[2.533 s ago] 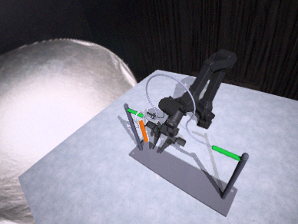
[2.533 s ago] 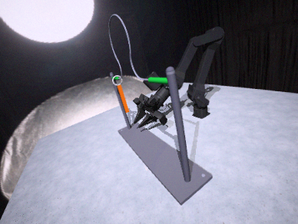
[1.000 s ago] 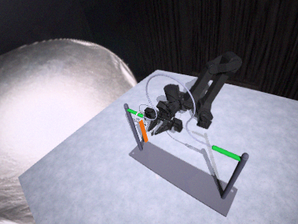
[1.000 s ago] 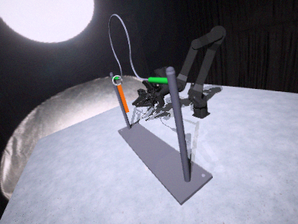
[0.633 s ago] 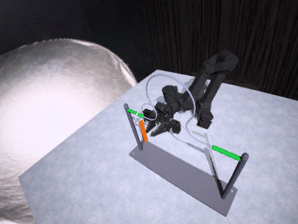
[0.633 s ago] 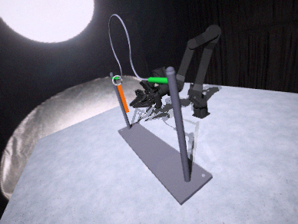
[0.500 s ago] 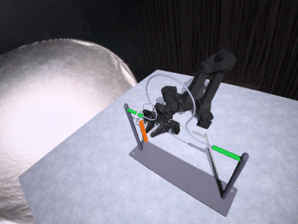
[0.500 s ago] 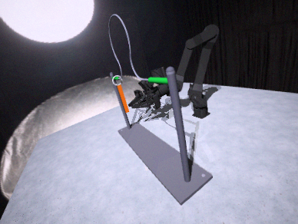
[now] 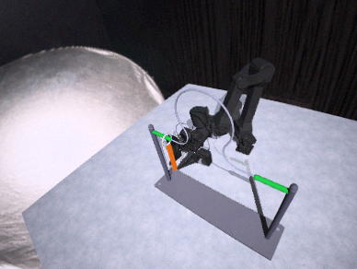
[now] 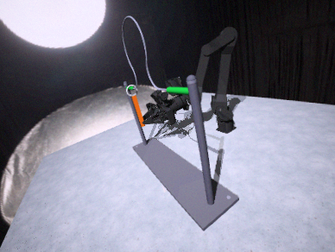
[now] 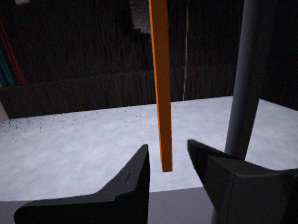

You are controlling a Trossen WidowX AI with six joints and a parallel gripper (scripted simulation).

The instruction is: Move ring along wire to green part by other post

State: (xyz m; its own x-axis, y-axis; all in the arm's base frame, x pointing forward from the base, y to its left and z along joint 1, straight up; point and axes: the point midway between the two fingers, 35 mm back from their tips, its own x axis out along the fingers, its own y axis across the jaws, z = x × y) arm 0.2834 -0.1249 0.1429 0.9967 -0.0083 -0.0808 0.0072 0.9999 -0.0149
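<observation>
The ring (image 9: 168,138) (image 10: 130,90) hangs on the green wire part (image 9: 159,134) beside the left post (image 9: 158,154) (image 11: 247,75). Its orange handle (image 9: 172,157) (image 10: 138,111) (image 11: 162,90) hangs straight down from it. My gripper (image 9: 182,162) (image 10: 148,119) (image 11: 167,146) is low and level behind the handle, its fingers partly open. In the wrist view the handle's lower end hangs in the gap just ahead of the fingertips, touching neither finger. The other green part (image 9: 270,183) (image 10: 177,90) sits by the far post (image 9: 281,212) (image 10: 200,142).
The thin grey wire (image 10: 129,26) (image 9: 202,93) loops high between the two green parts, above my arm. Both posts stand on a grey base plate (image 9: 216,207) (image 10: 186,181) (image 11: 172,205). The arm's base (image 9: 244,143) stands behind the plate on the table.
</observation>
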